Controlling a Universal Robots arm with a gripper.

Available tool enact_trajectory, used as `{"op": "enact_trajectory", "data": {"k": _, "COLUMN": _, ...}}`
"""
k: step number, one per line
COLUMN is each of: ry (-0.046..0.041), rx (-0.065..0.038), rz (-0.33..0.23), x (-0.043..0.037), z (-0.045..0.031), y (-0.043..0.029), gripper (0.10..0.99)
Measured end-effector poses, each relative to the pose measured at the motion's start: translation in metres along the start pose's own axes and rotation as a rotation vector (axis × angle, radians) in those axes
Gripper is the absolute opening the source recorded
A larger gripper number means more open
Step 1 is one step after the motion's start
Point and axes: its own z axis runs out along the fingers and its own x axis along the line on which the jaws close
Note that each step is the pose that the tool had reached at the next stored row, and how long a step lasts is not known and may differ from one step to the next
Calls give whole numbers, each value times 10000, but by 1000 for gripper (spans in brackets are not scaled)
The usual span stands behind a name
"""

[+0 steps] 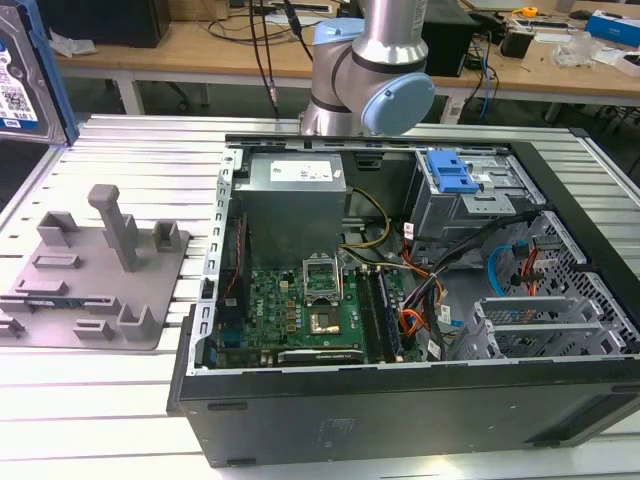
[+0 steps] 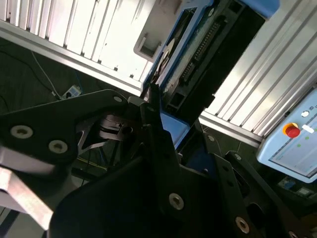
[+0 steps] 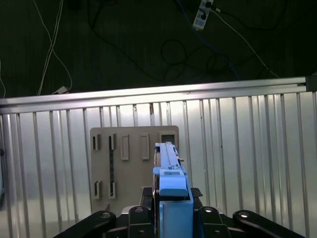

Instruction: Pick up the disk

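The disk (image 1: 20, 85) hangs high at the exterior view's far left, showing its blue-and-white label and a blue side rail. In the first wrist view the disk (image 3: 171, 183) stands edge-on, its blue rail toward the camera, and my gripper (image 3: 171, 201) is shut on it with black fingers (image 3: 144, 197) on both sides. Far below it lies the grey fixture (image 3: 130, 168) on the slatted table. In the second wrist view the disk (image 2: 190, 47) shows its circuit-board side, with a black finger (image 2: 154, 106) against its edge.
An open computer case (image 1: 560, 400) lies on the slatted aluminium table (image 1: 90, 400), with a blue latch (image 1: 455, 175) on its drive bay. The grey fixture (image 1: 95, 275) with upright posts sits to the exterior view's left of the case. Cables lie on the dark floor (image 3: 148, 44).
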Motion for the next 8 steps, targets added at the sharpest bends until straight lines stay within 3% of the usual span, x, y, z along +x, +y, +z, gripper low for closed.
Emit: {"op": "enact_trajectory", "data": {"k": 8, "ry": 2, "rx": 0, "rz": 0, "x": 0, "z": 0, "y": 0, "gripper": 369}}
